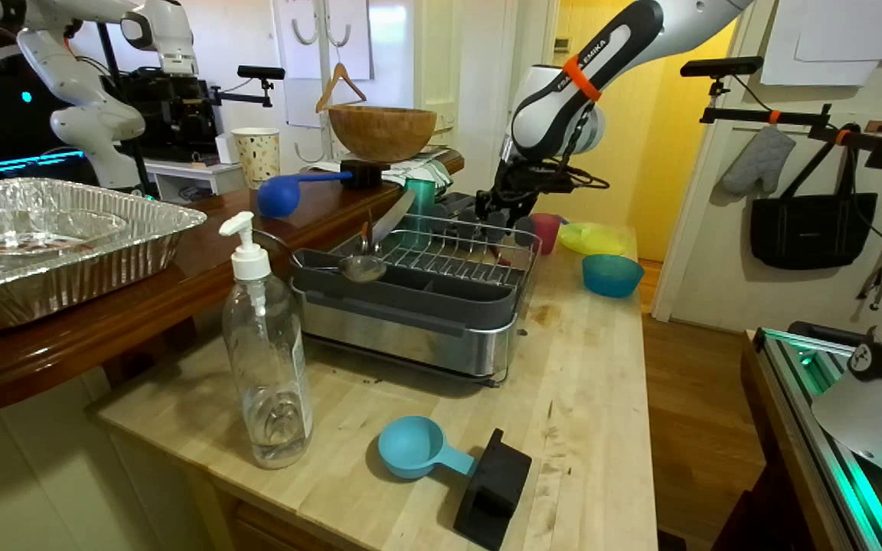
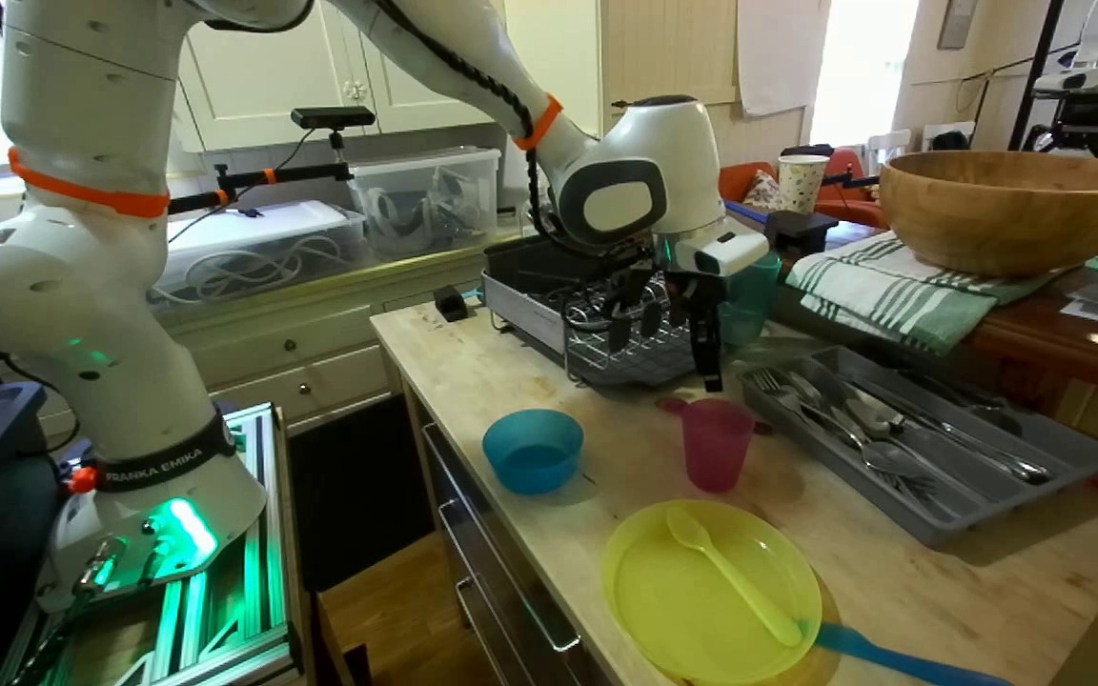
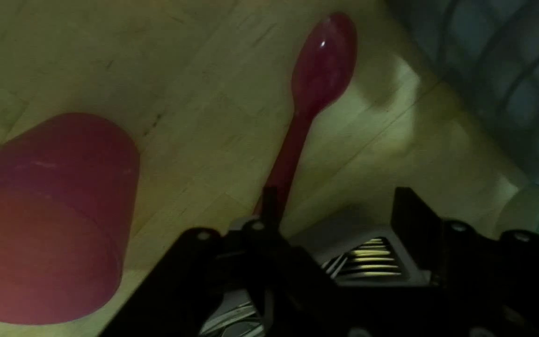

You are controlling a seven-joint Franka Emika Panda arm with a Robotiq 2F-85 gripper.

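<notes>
Between the wire-and-steel dish rack and the translucent pink plastic cup, a glossy dark-pink plastic spoon is lying on the pale wooden worktop, its handle running toward the grey plastic cutlery tray. Above that handle the black two-fingered hand is hanging with its fingers standing well apart; no held thing is showing in the gap, so it is seemingly gripping nothing, while one finger is hiding the handle's end. The current step is looking like taking up or laying down the spoon; which of the two is not showing. If it is a pick-up, the next move is calling for a shift toward the cup, bringing the handle between the fingers before lowering and closing, with the outer finger risking a knock against the upright cup.
</notes>
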